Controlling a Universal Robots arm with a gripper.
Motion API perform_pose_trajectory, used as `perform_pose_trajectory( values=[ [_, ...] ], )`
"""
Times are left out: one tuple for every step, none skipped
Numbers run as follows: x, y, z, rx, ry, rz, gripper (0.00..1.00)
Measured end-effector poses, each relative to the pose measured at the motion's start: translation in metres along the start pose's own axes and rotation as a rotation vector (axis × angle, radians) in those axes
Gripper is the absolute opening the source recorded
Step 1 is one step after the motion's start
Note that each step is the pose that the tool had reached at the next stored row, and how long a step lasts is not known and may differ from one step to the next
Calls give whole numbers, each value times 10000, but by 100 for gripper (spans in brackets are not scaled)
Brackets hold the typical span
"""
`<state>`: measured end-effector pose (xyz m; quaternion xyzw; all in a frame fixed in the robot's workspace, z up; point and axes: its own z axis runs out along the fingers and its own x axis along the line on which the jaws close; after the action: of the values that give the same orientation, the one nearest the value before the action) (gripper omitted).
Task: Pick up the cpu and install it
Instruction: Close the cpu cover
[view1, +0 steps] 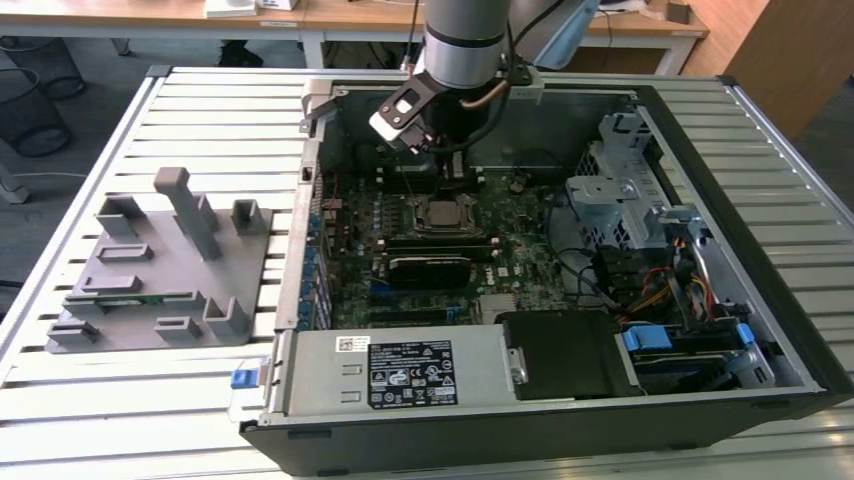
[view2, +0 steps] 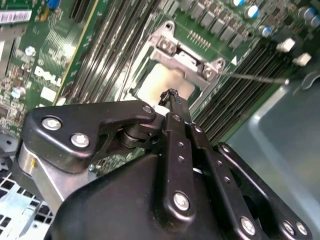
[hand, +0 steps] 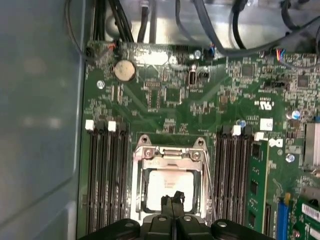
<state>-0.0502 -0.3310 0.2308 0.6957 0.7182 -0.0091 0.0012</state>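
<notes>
Gripper: black two-finger gripper (hand: 172, 202) on the grey arm, fingers pressed together tip to tip with nothing between them; it hangs inside the case, directly over the processor socket, as the exterior view (view1: 451, 175) and the second wrist view (view2: 172, 96) also show.
Cpu: small flat square cpu (hand: 167, 182) with a pale silver-grey metal top, lying flat in the socket, its edges parallel to the frame; the closed fingertips sit just above its near edge, and contact cannot be told. It is also seen in the second wrist view (view2: 167, 80) and the exterior view (view1: 438, 213).
Socket frame: bright silver metal socket frame (hand: 170, 152) surrounding the cpu on all sides, with a thin wire lever running along one side.
Motherboard: green circuit board (hand: 175, 100) carrying the socket, mounted flat on the case floor.
Memory slots: rows of long black memory slots (hand: 107, 170) flanking the socket on both sides.
Battery: round silver coin battery (hand: 124, 70) on the board, well apart from the socket.
Case: black desktop tower case (view1: 534, 440) lying on its side, panel off, interior facing up.
Fixture: grey plastic fixture plate (view1: 147, 270) with upright posts, beside the case on the exterior view's left.
Table: white slatted metal table (view1: 134, 400) bearing case and fixture.
</notes>
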Motion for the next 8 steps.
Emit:
perform_pose_trajectory(
  values=[
    [1, -13, 9, 0, 0, 0, 11],
    [1, -24, 16, 0, 1, 0, 11],
    [1, -33, 23, 0, 0, 0, 11],
    [2, -44, 30, 0, 0, -1, 11],
    [2, -58, 40, 0, 0, 0, 11],
    [3, -74, 51, 0, 0, 0, 11],
    [4, -91, 61, -1, 1, 0, 11],
    [5, -108, 71, 0, 0, 0, 11]
  ],
)
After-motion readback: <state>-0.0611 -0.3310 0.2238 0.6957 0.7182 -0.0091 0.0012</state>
